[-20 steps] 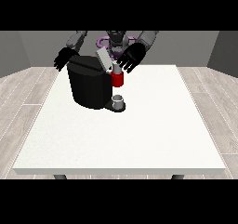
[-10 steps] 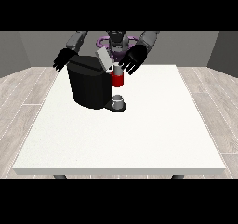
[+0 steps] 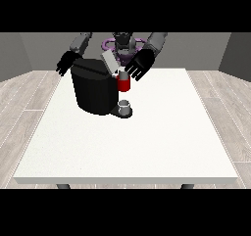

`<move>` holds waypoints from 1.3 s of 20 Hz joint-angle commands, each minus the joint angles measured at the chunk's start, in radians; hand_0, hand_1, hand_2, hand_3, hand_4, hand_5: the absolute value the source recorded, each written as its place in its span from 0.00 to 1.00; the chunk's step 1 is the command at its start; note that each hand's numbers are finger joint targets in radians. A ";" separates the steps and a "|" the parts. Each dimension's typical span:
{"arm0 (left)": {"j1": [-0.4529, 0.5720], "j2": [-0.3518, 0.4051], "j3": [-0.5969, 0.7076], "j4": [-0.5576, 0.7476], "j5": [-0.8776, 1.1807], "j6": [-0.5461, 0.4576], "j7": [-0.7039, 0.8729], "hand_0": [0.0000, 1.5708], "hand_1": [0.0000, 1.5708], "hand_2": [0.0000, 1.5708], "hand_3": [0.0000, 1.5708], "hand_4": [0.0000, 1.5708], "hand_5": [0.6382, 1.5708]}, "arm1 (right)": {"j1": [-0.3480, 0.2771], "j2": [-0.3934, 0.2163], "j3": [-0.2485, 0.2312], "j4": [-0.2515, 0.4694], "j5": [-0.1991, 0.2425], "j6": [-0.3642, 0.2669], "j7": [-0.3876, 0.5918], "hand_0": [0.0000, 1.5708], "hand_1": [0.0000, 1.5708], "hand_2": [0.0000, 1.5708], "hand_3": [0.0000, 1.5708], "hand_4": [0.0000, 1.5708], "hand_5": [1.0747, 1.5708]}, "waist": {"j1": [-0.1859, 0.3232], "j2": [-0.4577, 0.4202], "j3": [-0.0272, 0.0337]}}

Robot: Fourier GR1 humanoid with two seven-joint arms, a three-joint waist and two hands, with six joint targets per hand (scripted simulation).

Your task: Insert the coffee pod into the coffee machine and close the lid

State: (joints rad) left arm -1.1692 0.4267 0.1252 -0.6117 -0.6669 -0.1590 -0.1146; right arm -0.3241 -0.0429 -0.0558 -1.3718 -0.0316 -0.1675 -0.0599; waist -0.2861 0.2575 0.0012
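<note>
**Lid up, hand at the machine's head: pod step near its end**

The coffee pod cannot be made out on its own. Beside the raised lid [image 3: 110, 62] of the coffee machine [image 3: 95, 89] there is a small pale shape, which may be the pod or part of the machine's head. No loose pod shows on the counter [image 3: 147, 142].

The coffee machine is a black block standing toward the far side of the white counter. Its grey lid is tilted up and open. On the machine's front, toward the view's right, sits a red part [image 3: 124, 84]. Below that red part, a small grey cup [image 3: 125, 106] rests on the machine's base.

The hand at the view's right [image 3: 140, 65] hovers just beside the open lid, above the red part. Its fingers are spread apart and hold nothing that can be seen. The hand at the view's left [image 3: 65, 63] hangs behind the machine's far corner, fingers relaxed and apart, not touching it as far as can be told.

Judging from this, pod insertion looks finished or nearly so, and the lid is not yet closed. The next move calls for the hand beside the lid to press it down flat onto the machine.
</note>
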 commanded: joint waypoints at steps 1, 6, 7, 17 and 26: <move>0.021 0.002 -0.009 -0.003 -0.008 0.001 -0.049 0.72 0.72 0.74 0.65 0.28 1.00 | -0.004 -0.015 -0.023 0.008 -0.013 0.008 -0.023 0.00 0.00 0.00 0.00 0.23 1.00 | 0.011 0.026 -0.0010; 0.040 -0.027 -0.027 -0.014 -0.029 0.021 -0.034 0.69 0.69 0.72 0.61 0.26 1.00 | 0.027 0.015 -0.004 0.022 -0.007 0.000 -0.046 0.00 0.00 0.00 0.00 0.26 1.00 | 0.025 -0.006 -0.0009; -0.004 0.031 -0.007 0.005 -0.032 0.012 -0.036 0.67 0.67 0.71 0.60 0.25 1.00 | -0.018 0.005 -0.001 -0.006 0.005 -0.019 0.006 0.00 0.00 0.00 0.00 0.26 1.00 | 0.003 0.031 -0.0012; -0.001 0.067 -0.038 0.005 -0.070 -0.019 -0.097 0.36 0.36 0.52 0.41 0.15 1.00 | -0.012 -0.024 -0.007 -0.017 -0.018 0.031 -0.006 0.00 0.00 0.00 0.00 0.30 1.00 | -0.010 0.041 -0.0010; 0.057 0.010 -0.075 0.003 -0.108 -0.031 -0.052 0.00 0.00 0.00 0.00 0.00 1.00 | 0.038 -0.025 -0.024 0.015 -0.018 0.016 -0.004 0.00 0.00 0.00 0.00 0.23 1.00 | 0.022 -0.045 -0.0010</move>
State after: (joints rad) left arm -1.1526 0.4499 0.0629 -0.6077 -0.7558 -0.2031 -0.1719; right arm -0.3161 -0.0497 -0.0676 -1.3586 -0.0382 -0.1696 -0.0628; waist -0.2724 0.2457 0.0007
